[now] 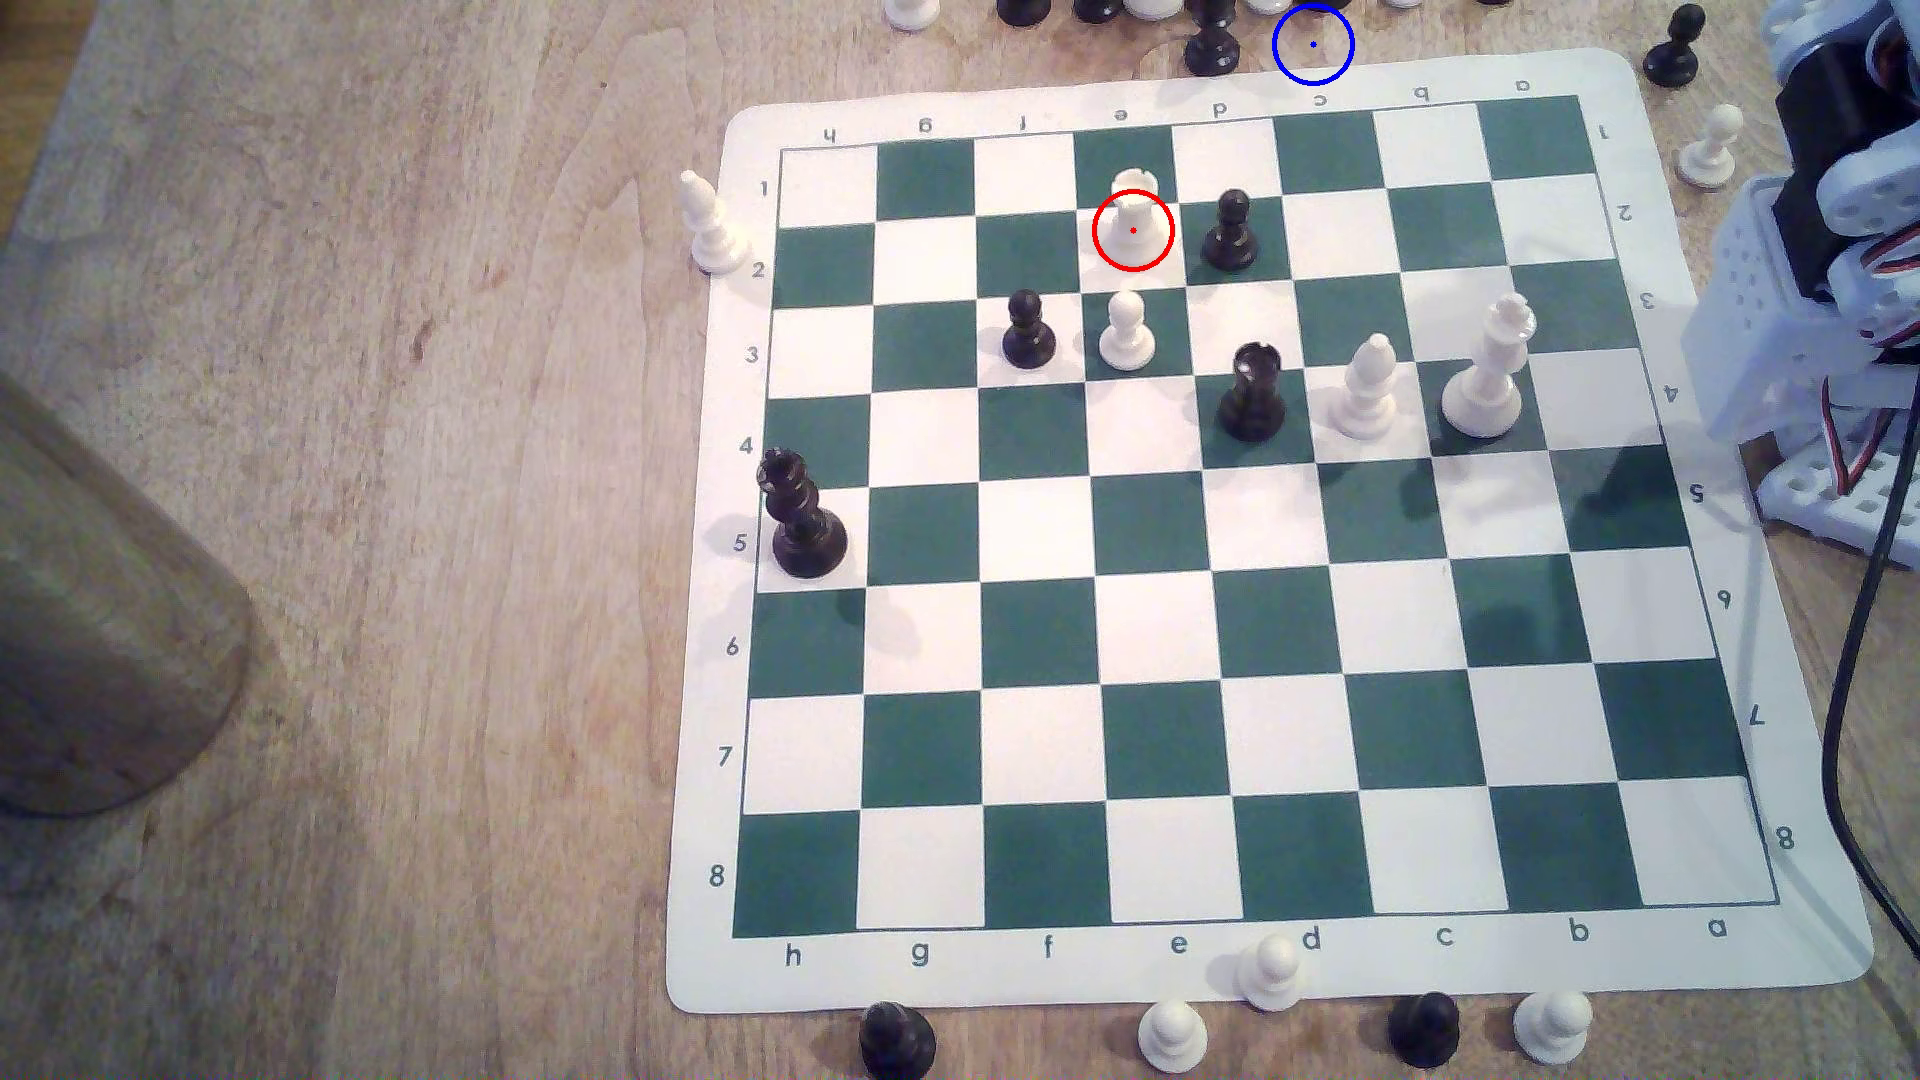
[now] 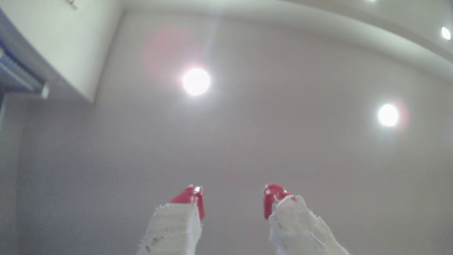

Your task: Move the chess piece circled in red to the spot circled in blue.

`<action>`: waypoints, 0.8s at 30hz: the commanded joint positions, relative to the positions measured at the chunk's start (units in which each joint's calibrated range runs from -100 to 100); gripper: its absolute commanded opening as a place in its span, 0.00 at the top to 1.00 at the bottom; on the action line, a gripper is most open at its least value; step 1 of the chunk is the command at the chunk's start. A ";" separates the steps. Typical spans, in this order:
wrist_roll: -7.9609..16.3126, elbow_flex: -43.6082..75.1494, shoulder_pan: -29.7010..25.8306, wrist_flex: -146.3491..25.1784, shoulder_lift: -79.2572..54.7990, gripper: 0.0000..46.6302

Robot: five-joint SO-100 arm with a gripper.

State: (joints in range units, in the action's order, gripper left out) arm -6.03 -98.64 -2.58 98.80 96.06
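Exterior view puts the white rook (image 1: 1132, 223) on the board's far rows, a black pawn (image 1: 1231, 231) just right; the blue-ringed spot (image 1: 1312, 44) lies off-board, farther right; wrist view shows the gripper (image 2: 234, 201) parted, empty, aimed at the ceiling, apparently parked.

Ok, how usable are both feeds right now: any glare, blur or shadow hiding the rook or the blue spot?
Exterior view: soft but readable; the white rook and blue-circled spot are both clear, with a faint shadow only on the board's right side. Wrist view: aimed at the ceiling, hazy, ceiling lights flaring; the open gripper looks slightly blurred.
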 commanded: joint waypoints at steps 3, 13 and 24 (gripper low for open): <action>-0.24 -0.81 0.98 -10.19 -0.31 0.72; 0.05 9.61 4.42 -51.30 -0.31 0.72; 0.20 25.75 12.24 -111.50 -0.39 0.70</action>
State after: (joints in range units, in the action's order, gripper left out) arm -6.23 -80.48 7.67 4.46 95.89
